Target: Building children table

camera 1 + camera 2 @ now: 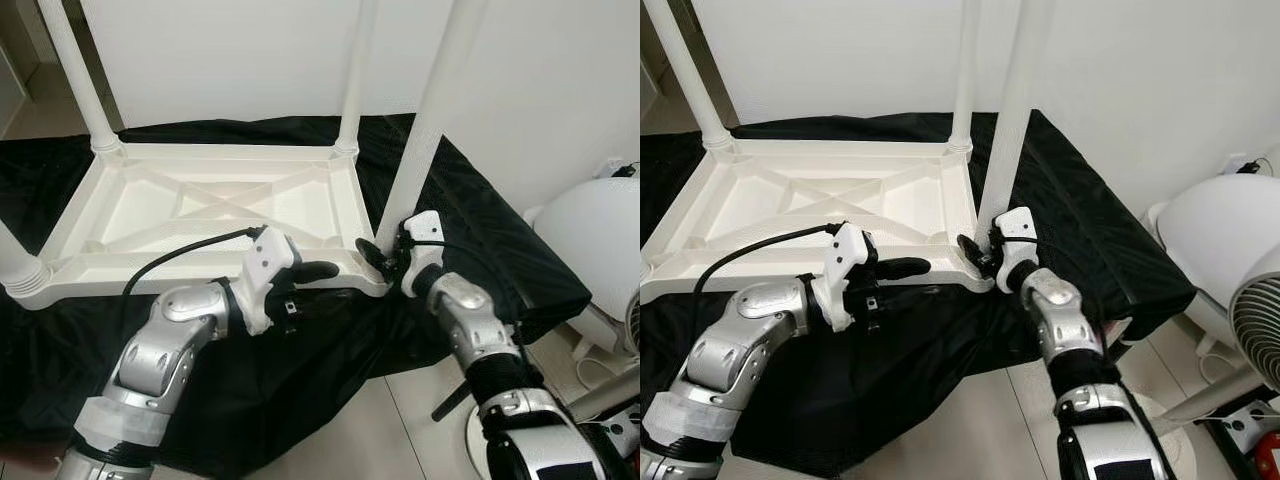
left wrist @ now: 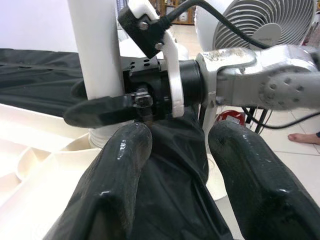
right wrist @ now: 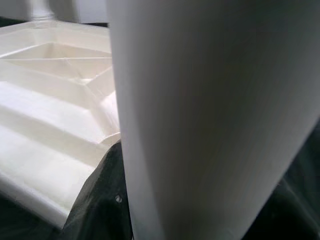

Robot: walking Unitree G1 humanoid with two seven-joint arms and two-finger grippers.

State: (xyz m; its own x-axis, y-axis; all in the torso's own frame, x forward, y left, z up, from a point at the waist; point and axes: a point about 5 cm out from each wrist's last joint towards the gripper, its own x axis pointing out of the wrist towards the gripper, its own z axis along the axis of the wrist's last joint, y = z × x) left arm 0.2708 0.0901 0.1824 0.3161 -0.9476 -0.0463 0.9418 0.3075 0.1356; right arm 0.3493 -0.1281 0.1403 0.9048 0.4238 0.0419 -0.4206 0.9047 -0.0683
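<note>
A white plastic children's table top (image 1: 215, 205) lies upside down on a black cloth (image 1: 480, 250) spread over a table, with white legs standing up at its far-left, far-right and near-left corners. At the near-right corner the right gripper (image 1: 385, 258) pinches the base of a fourth white leg (image 1: 435, 110), its black fingers closed around the tube where it meets the corner socket. The left gripper (image 1: 318, 285) rests just beside it along the near edge of the table top, its two thick black fingers (image 2: 117, 185) spread apart and holding nothing; a white fan (image 1: 1250, 300) stands on the right
</note>
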